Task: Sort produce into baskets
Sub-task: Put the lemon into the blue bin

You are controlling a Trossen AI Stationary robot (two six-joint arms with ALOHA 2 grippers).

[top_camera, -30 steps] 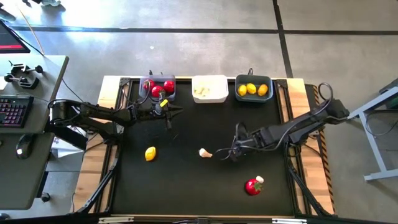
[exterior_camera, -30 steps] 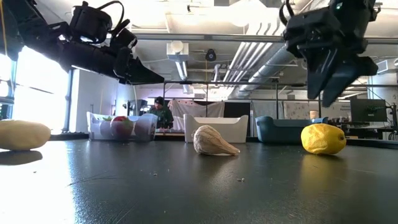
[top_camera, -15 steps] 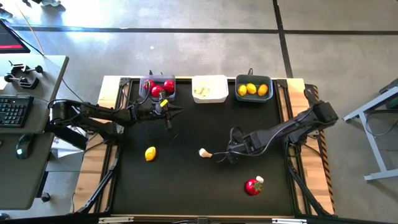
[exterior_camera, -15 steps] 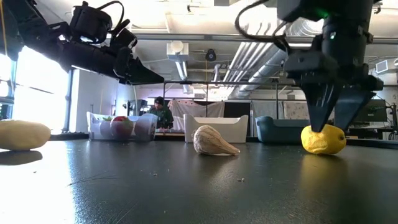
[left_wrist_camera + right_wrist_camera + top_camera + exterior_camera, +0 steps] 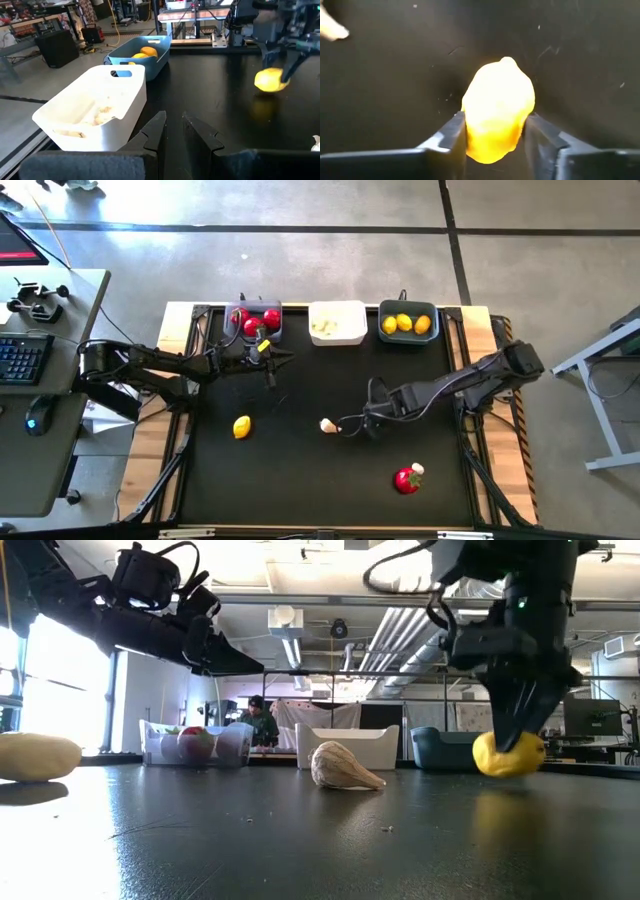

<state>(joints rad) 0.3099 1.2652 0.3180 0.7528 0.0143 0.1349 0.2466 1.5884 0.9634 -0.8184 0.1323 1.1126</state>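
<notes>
While right gripper (image 5: 495, 132) grips, lemon (image 5: 498, 107) sits between its fingers (image 5: 451, 132)

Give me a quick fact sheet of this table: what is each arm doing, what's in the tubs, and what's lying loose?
Grey plastic tub: red toy tomatoes
White plastic tub: whitish garlic
Teal plastic tub: three lemons
Right gripper: shut on a yellow toy lemon, mid-table
Left gripper: waits by the grey tub, holding nothing
Loose on the black table: second lemon, garlic bulb, red tomato beside another garlic
</notes>
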